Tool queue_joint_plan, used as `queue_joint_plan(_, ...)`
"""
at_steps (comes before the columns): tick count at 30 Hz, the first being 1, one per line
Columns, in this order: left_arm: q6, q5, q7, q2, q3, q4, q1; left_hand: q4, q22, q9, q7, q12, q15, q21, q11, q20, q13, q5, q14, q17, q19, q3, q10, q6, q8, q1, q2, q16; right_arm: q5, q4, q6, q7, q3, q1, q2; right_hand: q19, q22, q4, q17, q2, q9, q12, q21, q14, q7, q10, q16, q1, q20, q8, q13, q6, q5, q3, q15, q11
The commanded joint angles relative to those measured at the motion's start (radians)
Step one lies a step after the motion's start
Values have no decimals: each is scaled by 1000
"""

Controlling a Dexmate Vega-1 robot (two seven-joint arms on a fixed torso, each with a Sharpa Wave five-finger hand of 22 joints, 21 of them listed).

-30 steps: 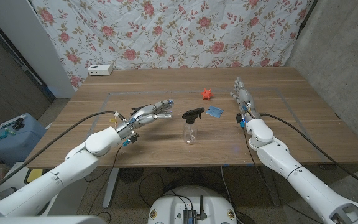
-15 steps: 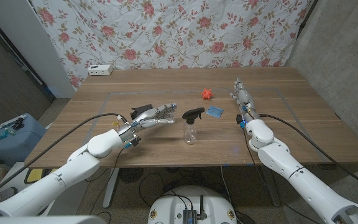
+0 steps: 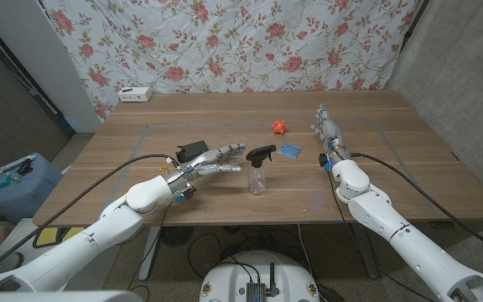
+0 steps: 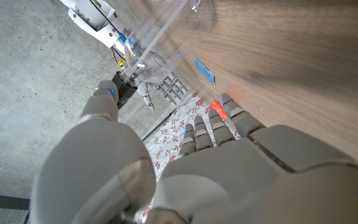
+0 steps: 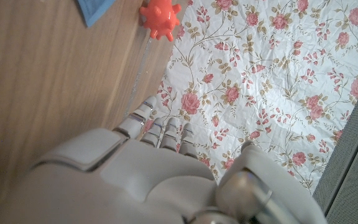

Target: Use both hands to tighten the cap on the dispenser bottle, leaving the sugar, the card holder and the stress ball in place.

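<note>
The dispenser bottle point(image 3: 258, 178) is clear, with a black trigger cap point(image 3: 261, 153), and stands upright near the table's middle. My left hand point(image 3: 212, 159) hovers just left of it, fingers spread and reaching toward the cap, with a small gap and nothing held. In the left wrist view the left hand point(image 4: 197, 162) points at the bottle's upper part. My right hand point(image 3: 327, 131) stands at the right, well apart from the bottle, fingers straight and holding nothing. The right hand point(image 5: 148, 174) also fills the lower part of the right wrist view.
A black card holder point(image 3: 194, 151) lies just behind my left hand. The blue sugar packet point(image 3: 290, 150) and orange spiky stress ball point(image 3: 279, 127) lie between the bottle and my right hand; the stress ball point(image 5: 161, 14) appears again. A white box point(image 3: 136, 94) sits far back left.
My left hand has slid right toward the bottle, closing most of the gap and uncovering the card holder behind it. The right hand and bottle have not moved.
</note>
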Motion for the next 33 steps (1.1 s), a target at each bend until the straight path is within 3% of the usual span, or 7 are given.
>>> queue_joint_plan(1, -4, -14, -49, -19, 32, 27, -33, 1, 2, 3, 9, 3, 8, 0, 5, -25, 0, 11, 4, 2, 7, -8, 8, 6, 1, 18, -2, 3, 0, 3, -1, -10, 1, -4, 4, 5, 5, -3, 1, 3, 2, -3, 6, 3, 0, 5, 4, 4, -33, 5, 2, -4, 3, -1, -2, 3)
queue_joint_plan(21, -25, 1, -100, -36, 65, 68, -72, 0, 3, 3, 10, 7, 5, 2, 5, -15, 0, 29, 22, 2, 19, -33, 23, 16, 3, 57, -4, 6, -2, -7, 8, -32, 6, -32, 6, 5, 5, -3, 2, 4, 2, -2, 6, 3, 0, 6, 4, 2, -33, 5, 3, -6, 3, -1, -1, 3)
queue_joint_plan(33, -54, 19, -123, -65, 89, 119, -107, 0, 3, 3, -3, 12, -11, 0, -12, -20, -1, 44, 45, 1, 22, -52, 47, 32, 6, 91, -3, 9, 2, -35, -3, -45, 19, -58, -8, 5, 5, -2, 2, 5, 2, -3, 6, 3, 1, 5, 4, 1, -33, 5, 3, -7, 4, -1, -1, 6)
